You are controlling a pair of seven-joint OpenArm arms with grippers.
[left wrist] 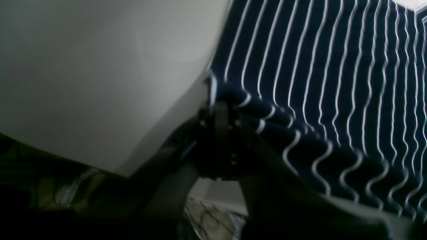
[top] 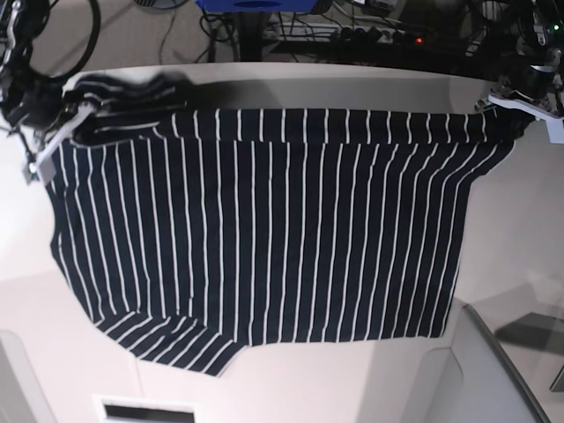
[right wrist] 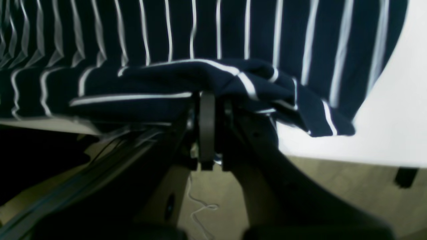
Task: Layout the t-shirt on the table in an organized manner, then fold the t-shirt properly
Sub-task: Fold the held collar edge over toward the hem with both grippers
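The dark navy t-shirt (top: 264,229) with thin white stripes lies spread wide over the white table (top: 520,238). One edge is stretched taut along the table's far side, and one sleeve (top: 172,339) points toward the near left. My right gripper (top: 63,116) is shut on the shirt's far left corner. In the right wrist view that gripper (right wrist: 206,96) pinches a bunched fold of the t-shirt (right wrist: 200,33) over the table (right wrist: 400,100) edge. My left gripper (top: 515,107) is shut on the far right corner. The left wrist view shows it (left wrist: 222,108) clamping the hem of the t-shirt (left wrist: 333,83) beside bare table (left wrist: 83,66).
Cables and a power strip (top: 352,35) lie on the floor behind the table, under a blue object (top: 256,4). A white slotted panel (top: 145,410) sits at the near edge. A seam (top: 502,352) runs across the table's near right. Loose cable (right wrist: 200,206) lies on the floor below.
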